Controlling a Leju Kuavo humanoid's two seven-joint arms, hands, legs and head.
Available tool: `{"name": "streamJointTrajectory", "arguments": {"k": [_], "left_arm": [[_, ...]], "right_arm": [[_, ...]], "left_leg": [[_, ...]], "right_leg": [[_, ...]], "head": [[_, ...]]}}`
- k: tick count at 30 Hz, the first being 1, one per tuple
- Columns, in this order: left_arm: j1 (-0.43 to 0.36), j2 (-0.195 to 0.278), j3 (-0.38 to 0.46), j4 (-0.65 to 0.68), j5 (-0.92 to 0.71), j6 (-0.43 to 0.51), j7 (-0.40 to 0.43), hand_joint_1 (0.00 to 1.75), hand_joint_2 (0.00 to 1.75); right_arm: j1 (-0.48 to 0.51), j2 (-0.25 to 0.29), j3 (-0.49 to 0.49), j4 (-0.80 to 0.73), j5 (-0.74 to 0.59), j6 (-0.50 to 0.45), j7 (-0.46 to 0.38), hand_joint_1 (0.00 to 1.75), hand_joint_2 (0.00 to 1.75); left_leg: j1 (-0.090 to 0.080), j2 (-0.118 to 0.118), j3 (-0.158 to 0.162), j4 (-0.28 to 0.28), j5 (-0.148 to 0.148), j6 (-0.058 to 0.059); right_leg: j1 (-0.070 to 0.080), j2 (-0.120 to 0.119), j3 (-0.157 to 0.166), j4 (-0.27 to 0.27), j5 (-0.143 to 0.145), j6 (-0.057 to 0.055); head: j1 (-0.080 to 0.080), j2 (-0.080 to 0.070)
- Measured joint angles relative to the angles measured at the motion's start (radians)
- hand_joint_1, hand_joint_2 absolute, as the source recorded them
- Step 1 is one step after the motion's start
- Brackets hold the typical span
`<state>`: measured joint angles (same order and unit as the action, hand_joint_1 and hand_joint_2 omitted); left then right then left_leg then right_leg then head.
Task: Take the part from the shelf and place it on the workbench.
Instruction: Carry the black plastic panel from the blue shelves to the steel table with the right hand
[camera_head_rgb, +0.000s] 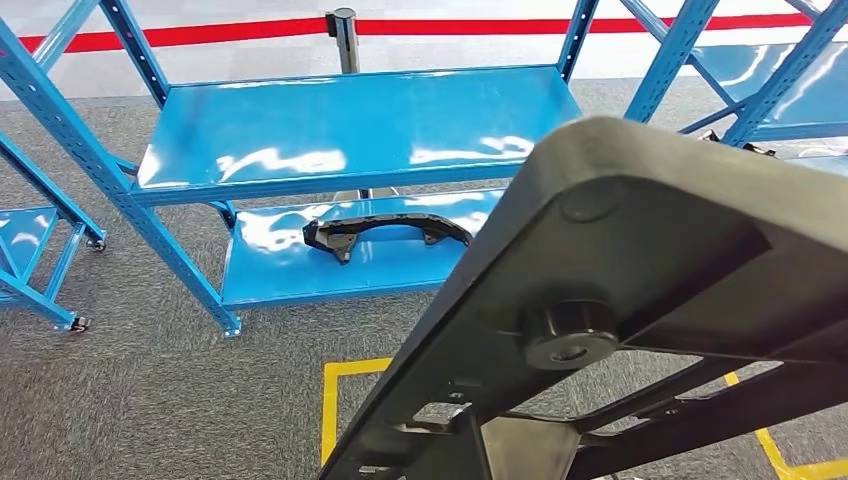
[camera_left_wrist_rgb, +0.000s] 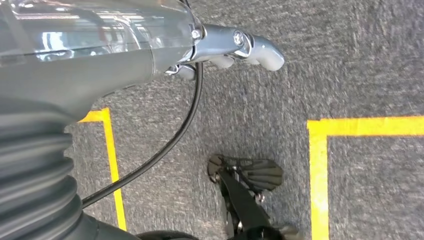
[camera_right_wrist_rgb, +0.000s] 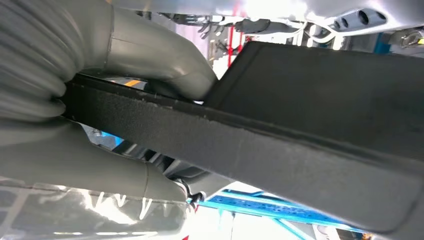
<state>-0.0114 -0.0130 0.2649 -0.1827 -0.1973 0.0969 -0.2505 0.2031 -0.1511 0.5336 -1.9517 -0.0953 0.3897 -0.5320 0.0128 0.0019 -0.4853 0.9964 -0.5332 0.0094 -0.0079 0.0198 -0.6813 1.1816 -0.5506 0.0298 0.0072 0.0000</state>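
**Large black part held up before blue shelving**

In the head view, three blue metal shelf units are seen on grey carpet: a small one (camera_head_rgb: 25, 250) at the far left edge, on castors, a central one (camera_head_rgb: 340, 130) with two glossy decks, and a third (camera_head_rgb: 770, 80) at the far right. A red barrier tape (camera_head_rgb: 230, 32) on a post (camera_head_rgb: 344, 35) is stretched behind them. On the lower deck of the central unit a curved black bracket (camera_head_rgb: 385, 232) is lying flat, alone. To the right, the foreground is taken up by a large black part (camera_head_rgb: 640, 260), a flat moulded panel with rounded corners, ribs and one round boss on its underside, tilted and raised clear of the floor. Yellow floor tape (camera_head_rgb: 330, 405) is visible beneath it.

The left wrist view is pointed down at the carpet, where two yellow taped corners are shown, along with a black cable (camera_left_wrist_rgb: 165, 145) looping from the arm. The left hand (camera_left_wrist_rgb: 235, 47) is seen empty, its pale fingers curled in loosely against nothing.

What the head view hides is supplied by the right wrist view: the rough, grainy edge of the black panel (camera_right_wrist_rgb: 280, 145) is shown clamped by the right hand (camera_right_wrist_rgb: 150, 75), with the thick grey thumb pressed on one face and the rest of the hand beneath the other. A blue shelf beam is glimpsed past the panel.
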Motion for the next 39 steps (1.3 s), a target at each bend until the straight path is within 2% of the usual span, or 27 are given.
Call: {"name": "streamJointTrajectory", "arguments": {"k": [2, 3, 4, 7, 9, 11, 12, 14, 15, 17, 18, 19, 20, 21, 23, 25, 26, 27, 29, 30, 32, 33, 34, 35, 36, 37, 39], "left_arm": [[0.002, 0.000, 0.001, 0.000, -0.001, 0.000, 0.000, 0.00, 1.75], [0.002, 0.000, 0.002, 0.000, -0.002, -0.001, 0.000, 0.00, 1.75], [0.002, 0.000, 0.002, 0.000, -0.002, -0.001, 0.000, 0.00, 1.75], [-0.002, -0.001, 0.002, 0.000, -0.004, -0.001, -0.001, 0.00, 1.75], [-0.003, -0.001, 0.002, 0.000, -0.006, -0.002, -0.001, 0.00, 1.75], [-0.005, -0.001, 0.003, 0.000, -0.008, -0.002, 0.000, 0.00, 1.75], [-0.007, -0.001, 0.004, -0.001, -0.008, -0.002, 0.000, 0.00, 1.75], [-0.009, -0.003, 0.005, -0.001, -0.009, -0.002, -0.001, 0.00, 1.75], [-0.009, -0.004, 0.006, -0.001, -0.009, -0.003, 0.000, 0.00, 1.75], [-0.006, -0.006, 0.007, -0.001, -0.009, -0.003, 0.001, 0.00, 1.75], [-0.004, -0.007, 0.007, -0.001, -0.009, -0.003, 0.002, 0.00, 1.75], [-0.002, -0.008, 0.008, -0.001, -0.009, -0.003, 0.002, 0.00, 1.75], [-0.002, -0.009, 0.008, -0.001, -0.009, -0.003, 0.002, 0.00, 1.75], [-0.002, -0.010, 0.008, -0.001, -0.009, -0.004, 0.001, 0.00, 1.75], [-0.002, -0.014, 0.008, 0.000, -0.009, -0.008, -0.002, 0.00, 1.75], [-0.003, -0.019, 0.008, 0.000, -0.010, -0.011, -0.003, 0.00, 1.75], [-0.004, -0.022, 0.009, 0.000, -0.011, -0.012, -0.003, 0.00, 1.75], [-0.006, -0.025, 0.009, 0.000, -0.012, -0.012, -0.004, 0.00, 1.75], [-0.010, -0.031, 0.009, -0.001, -0.014, -0.012, -0.003, 0.00, 1.75], [-0.012, -0.035, 0.009, -0.001, -0.015, -0.012, -0.002, 0.00, 1.75], [-0.013, -0.040, 0.010, -0.001, -0.016, -0.010, 0.002, 0.00, 1.75], [-0.012, -0.042, 0.011, -0.001, -0.017, -0.008, 0.005, 0.00, 1.75], [-0.013, -0.045, 0.011, -0.001, -0.018, -0.007, 0.009, 0.00, 1.75], [-0.013, -0.048, 0.011, -0.001, -0.020, -0.006, 0.012, 0.00, 1.75], [-0.015, -0.051, 0.012, -0.001, -0.022, -0.006, 0.014, 0.00, 1.75], [-0.017, -0.054, 0.012, -0.001, -0.025, -0.006, 0.015, 0.00, 1.75], [-0.020, -0.058, 0.012, -0.002, -0.027, -0.006, 0.017, 0.00, 1.75]], "right_arm": [[0.001, 0.000, -0.002, 0.000, 0.003, -0.002, 0.002, 1.75, 1.75], [0.002, 0.000, -0.004, 0.000, 0.005, -0.003, 0.004, 1.75, 1.75], [0.003, 0.000, -0.005, 0.000, 0.007, -0.004, 0.005, 1.75, 1.75], [0.003, 0.001, -0.009, -0.002, 0.014, -0.007, 0.008, 1.75, 1.75], [0.004, 0.002, -0.011, -0.005, 0.017, -0.012, 0.011, 1.75, 1.75], [0.009, 0.003, -0.013, -0.006, 0.018, -0.015, 0.013, 1.75, 1.75], [0.012, 0.003, -0.015, -0.007, 0.019, -0.016, 0.015, 1.75, 1.75], [0.013, 0.003, -0.016, -0.009, 0.021, -0.017, 0.016, 1.75, 1.75], [0.014, 0.003, -0.016, -0.009, 0.022, -0.018, 0.018, 1.75, 1.75], [0.015, 0.003, -0.016, -0.010, 0.026, -0.022, 0.023, 1.75, 1.75], [0.016, 0.003, -0.017, -0.010, 0.029, -0.024, 0.026, 1.75, 1.75], [0.018, 0.002, -0.018, -0.010, 0.031, -0.026, 0.029, 1.75, 1.75], [0.019, 0.002, -0.019, -0.010, 0.032, -0.029, 0.032, 1.75, 1.75], [0.020, 0.002, -0.021, -0.010, 0.034, -0.031, 0.034, 1.75, 1.75], [0.019, 0.000, -0.023, -0.010, 0.036, -0.035, 0.039, 1.75, 1.75], [0.017, -0.003, -0.026, -0.010, 0.036, -0.036, 0.047, 1.75, 1.75], [0.015, -0.006, -0.027, -0.010, 0.033, -0.036, 0.052, 1.75, 1.75], [0.013, -0.008, -0.031, -0.009, 0.026, -0.036, 0.057, 1.75, 1.75], [0.003, -0.015, -0.044, -0.008, 0.013, -0.034, 0.064, 1.75, 1.75], [-0.002, -0.019, -0.051, -0.008, 0.008, -0.034, 0.067, 1.75, 1.75], [-0.010, -0.025, -0.062, -0.006, 0.000, -0.032, 0.073, 1.75, 1.75], [-0.010, -0.027, -0.066, -0.004, -0.002, -0.031, 0.075, 1.75, 1.75], [-0.010, -0.029, -0.070, -0.002, -0.003, -0.031, 0.078, 1.75, 1.75], [-0.009, -0.030, -0.072, 0.000, -0.002, -0.030, 0.081, 1.75, 1.75], [-0.009, -0.031, -0.074, 0.002, 0.000, -0.030, 0.084, 1.75, 1.75], [-0.009, -0.031, -0.077, 0.002, 0.004, -0.030, 0.088, 1.75, 1.75], [-0.013, -0.032, -0.081, 0.004, 0.012, -0.032, 0.096, 1.75, 1.75]], "left_leg": [[-0.003, 0.021, -0.010, 0.001, 0.006, 0.002], [-0.005, 0.032, -0.013, 0.001, 0.007, 0.002], [-0.006, 0.040, -0.013, 0.002, 0.008, 0.002], [-0.012, 0.062, -0.011, 0.003, 0.007, -0.002], [-0.016, 0.073, -0.014, 0.006, 0.006, -0.010], [-0.018, 0.081, -0.015, 0.007, 0.005, -0.019], [-0.017, 0.077, -0.015, 0.011, 0.000, -0.023], [-0.014, 0.050, -0.026, 0.042, -0.026, -0.030], [-0.012, 0.032, -0.043, 0.081, -0.049, -0.032], [-0.009, 0.010, -0.100, 0.208, -0.107, -0.035], [-0.008, 0.006, -0.126, 0.264, -0.124, -0.036], [-0.006, 0.004, -0.141, 0.292, -0.123, -0.038], [-0.004, 0.003, -0.137, 0.278, -0.102, -0.039], [-0.001, -0.001, -0.117, 0.228, -0.066, -0.040], [0.007, -0.037, -0.068, 0.101, -0.004, -0.043], [0.010, -0.068, -0.051, 0.044, 0.010, -0.043], [0.007, -0.068, -0.052, 0.042, 0.008, -0.040], [0.007, -0.060, -0.056, 0.043, 0.009, -0.035], [0.008, -0.041, -0.057, 0.039, 0.014, -0.021], [0.010, -0.030, -0.058, 0.036, 0.016, -0.016], [0.008, -0.007, -0.059, 0.036, 0.017, -0.010], [0.007, 0.006, -0.060, 0.036, 0.017, -0.010], [0.007, 0.017, -0.060, 0.036, 0.016, -0.009], [0.006, 0.027, -0.059, 0.036, 0.016, -0.009], [0.006, 0.036, -0.058, 0.036, 0.015, -0.010], [0.006, 0.043, -0.057, 0.036, 0.014, -0.011], [0.001, 0.055, -0.056, 0.037, 0.011, -0.017]], "right_leg": [[-0.001, -0.003, -0.039, 0.111, -0.045, 0.001], [0.000, -0.004, -0.036, 0.125, -0.046, 0.001], [0.000, -0.006, -0.010, 0.090, -0.026, -0.001], [0.009, -0.044, 0.113, -0.118, 0.046, -0.013], [0.017, -0.062, 0.140, -0.177, 0.052, -0.021], [0.015, -0.052, 0.135, -0.179, 0.052, -0.026], [0.012, -0.047, 0.135, -0.181, 0.054, -0.030], [0.006, -0.041, 0.137, -0.186, 0.057, -0.037], [0.006, -0.038, 0.137, -0.186, 0.058, -0.039], [0.005, -0.028, 0.136, -0.185, 0.058, -0.043], [0.005, -0.020, 0.135, -0.184, 0.058, -0.044], [0.005, -0.012, 0.135, -0.182, 0.058, -0.044], [0.004, -0.003, 0.135, -0.180, 0.057, -0.043], [0.002, 0.007, 0.135, -0.176, 0.055, -0.041], [0.000, 0.026, 0.131, -0.165, 0.050, -0.034], [0.001, 0.044, 0.119, -0.155, 0.050, -0.022], [0.000, 0.052, 0.113, -0.153, 0.053, -0.017], [-0.002, 0.059, 0.108, -0.155, 0.056, -0.011], [-0.003, 0.046, 0.095, -0.136, 0.044, -0.003], [-0.003, 0.033, 0.077, -0.101, 0.023, 0.000], [-0.003, 0.007, 0.017, 0.024, -0.038, 0.004], [-0.004, 0.003, -0.013, 0.084, -0.059, 0.005], [-0.004, 0.000, -0.030, 0.119, -0.064, 0.006], [-0.004, -0.002, -0.028, 0.115, -0.050, 0.006], [-0.004, -0.007, -0.006, 0.071, -0.020, 0.006], [-0.003, -0.019, 0.030, 0.001, 0.016, 0.005], [0.003, -0.050, 0.088, -0.122, 0.059, 0.000]], "head": [[0.000, 0.000], [0.000, 0.000], [0.000, 0.000], [0.000, 0.000], [-0.001, 0.000], [-0.001, 0.000], [-0.002, 0.000], [-0.002, 0.000], [-0.003, 0.000], [-0.004, 0.000], [-0.004, 0.000], [-0.004, 0.000], [-0.004, 0.000], [-0.004, 0.000], [-0.004, 0.000], [-0.004, 0.000], [-0.003, 0.000], [-0.003, 0.000], [-0.002, 0.000], [-0.001, 0.000], [0.000, 0.000], [0.000, 0.000], [0.000, 0.000], [0.000, 0.000], [0.000, 0.000], [0.000, 0.000], [0.000, 0.000]]}}
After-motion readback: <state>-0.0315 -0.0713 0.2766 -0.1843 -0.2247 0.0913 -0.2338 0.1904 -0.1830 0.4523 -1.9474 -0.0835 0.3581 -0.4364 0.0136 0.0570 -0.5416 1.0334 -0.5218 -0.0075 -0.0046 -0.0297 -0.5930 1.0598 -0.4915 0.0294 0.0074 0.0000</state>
